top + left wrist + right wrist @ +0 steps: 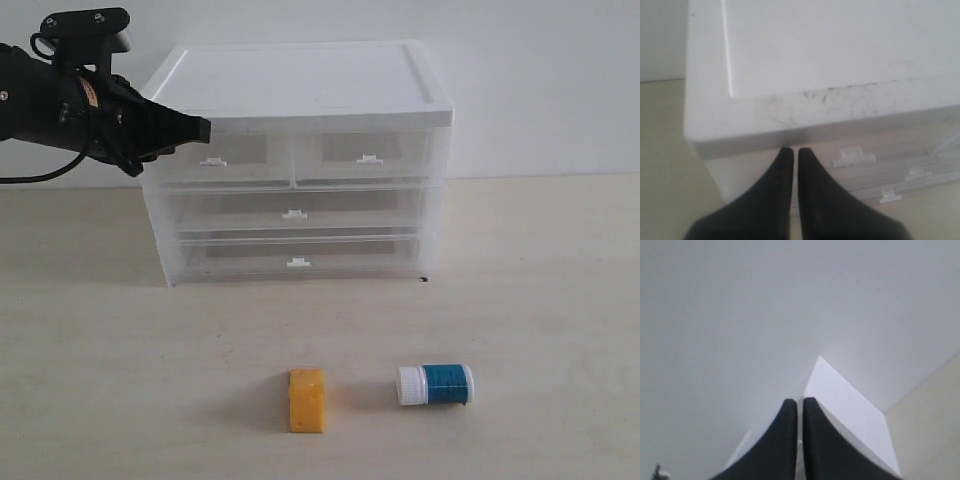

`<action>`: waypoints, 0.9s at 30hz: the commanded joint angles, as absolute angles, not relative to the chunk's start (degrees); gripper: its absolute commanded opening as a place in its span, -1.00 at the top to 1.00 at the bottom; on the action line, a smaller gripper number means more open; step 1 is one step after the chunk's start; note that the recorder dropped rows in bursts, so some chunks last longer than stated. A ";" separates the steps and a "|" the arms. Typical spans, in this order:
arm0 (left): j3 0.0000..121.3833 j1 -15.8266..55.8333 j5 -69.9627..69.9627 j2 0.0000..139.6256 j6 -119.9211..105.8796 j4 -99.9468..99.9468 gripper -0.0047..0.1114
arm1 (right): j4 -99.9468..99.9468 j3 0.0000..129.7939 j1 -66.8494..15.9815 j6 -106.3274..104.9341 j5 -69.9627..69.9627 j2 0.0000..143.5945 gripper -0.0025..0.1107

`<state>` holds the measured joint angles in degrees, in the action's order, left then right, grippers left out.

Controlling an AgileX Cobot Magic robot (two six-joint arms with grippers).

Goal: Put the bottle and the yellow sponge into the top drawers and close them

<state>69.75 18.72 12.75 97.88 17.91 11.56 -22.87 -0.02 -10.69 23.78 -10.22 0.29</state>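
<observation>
A pale beige tabletop [100, 330] meets a plain white wall [540, 80]. At upper centre stands a white-topped translucent plastic chest [300, 75], its two half-width top drawers [228, 156] shut. At lower centre, the yellow-orange foam sponge [307, 400] has its long axis running up-frame. Right of it and apart, the short teal bottle [436, 385] lies sideways with its white cap pointing left. The black left gripper [200, 128] is at the chest's upper-left corner, jaws together and empty. The right gripper [800, 401] is closed too.

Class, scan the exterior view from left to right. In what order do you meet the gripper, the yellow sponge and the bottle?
left gripper → yellow sponge → bottle. The chest of drawers spans much of the width, so it is left out.
</observation>
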 commanded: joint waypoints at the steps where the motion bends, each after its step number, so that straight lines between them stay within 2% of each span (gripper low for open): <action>1: 70.05 18.56 11.75 99.06 18.44 11.37 0.85 | -20.16 0.00 -10.33 28.64 -16.17 0.00 0.96; 6: 70.05 18.56 11.62 99.03 18.44 11.37 0.85 | -9.40 8.76 -10.44 30.24 -14.88 1.93 0.96; 16: 70.05 18.56 10.27 99.03 18.44 11.37 0.85 | -1.67 27.42 -10.72 36.90 -13.96 27.82 0.96; 22: 70.05 18.56 10.50 99.03 18.44 11.37 0.85 | 8.84 36.34 -15.48 42.52 -15.55 41.19 0.96; 25: 70.05 18.56 10.28 99.03 18.44 11.37 0.85 | 28.11 43.41 -20.10 40.22 -11.29 51.76 0.96; 27: 70.05 18.56 10.28 99.03 18.44 11.37 0.85 | 28.81 47.28 -21.38 35.37 -5.42 57.11 0.96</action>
<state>69.75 18.72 12.75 97.88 17.91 11.56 24.39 43.32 -20.12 39.89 -11.25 51.86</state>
